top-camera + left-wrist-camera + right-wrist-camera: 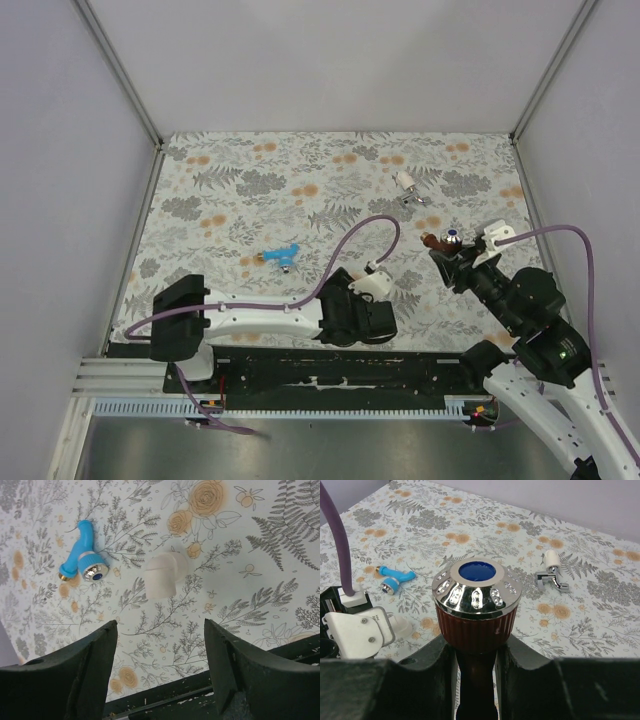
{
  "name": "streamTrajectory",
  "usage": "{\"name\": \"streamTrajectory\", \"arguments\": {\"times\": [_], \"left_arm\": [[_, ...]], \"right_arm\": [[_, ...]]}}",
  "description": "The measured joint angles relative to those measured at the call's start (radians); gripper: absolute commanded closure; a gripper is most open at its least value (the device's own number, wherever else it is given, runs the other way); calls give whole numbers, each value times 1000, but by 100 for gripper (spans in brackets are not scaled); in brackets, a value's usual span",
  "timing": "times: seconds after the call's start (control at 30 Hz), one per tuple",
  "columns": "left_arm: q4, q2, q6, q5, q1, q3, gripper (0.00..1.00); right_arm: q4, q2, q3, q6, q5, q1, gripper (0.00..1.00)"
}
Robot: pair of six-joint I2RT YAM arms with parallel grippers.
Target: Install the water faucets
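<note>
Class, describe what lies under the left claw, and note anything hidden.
Below the open left claw lies a white pipe fitting on the floral tablecloth; the blue faucet lies aside. The fitting's underside is hidden.

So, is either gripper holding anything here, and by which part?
The right gripper is shut on the reddish-brown faucet, clamping its body just below the knob. The left gripper is open, holding nothing.

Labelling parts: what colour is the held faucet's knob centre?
Blue, ringed in chrome, on the faucet; the right wrist view shows it best.
</note>
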Motion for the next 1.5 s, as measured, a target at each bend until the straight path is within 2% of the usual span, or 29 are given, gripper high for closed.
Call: {"name": "streamTrajectory", "arguments": {"times": [0.23,0.27,0.3,0.53,0.63,0.67,0.77,1.0,1.27,1.43,1.5], "left_arm": [[115,-99,14,164,42,-108,28],[130,-128,15,188,58,-129,27],[163,-180,16,227,87,-162,12],[366,-523,51,358,243,-304,9],[419,-607,60,413,292,-330,0],[433,-620,61,434,319,-330,0],[459,-612,62,455,376,-331,0],[452,-499,51,502,426,-332,0],[361,-267,53,530,435,-218,5],[356,-216,52,529,436,-215,4],[353,-187,52,529,438,-208,9]], "right_arm": [[-23,-17,25,-2,39,0,98],[-23,-21,26,-3,46,0,98],[-24,-23,27,-3,48,0,98],[-42,-23,27,-4,50,0,98],[-44,-23,27,-3,50,0,98],[-45,-23,27,-3,50,0,98],[-44,-21,27,-3,50,0,98],[-45,-21,27,-4,55,0,97],[-49,-19,27,-4,56,0,97],[-49,-16,27,-4,55,0,97],[-50,-16,27,-4,55,0,97]]}}
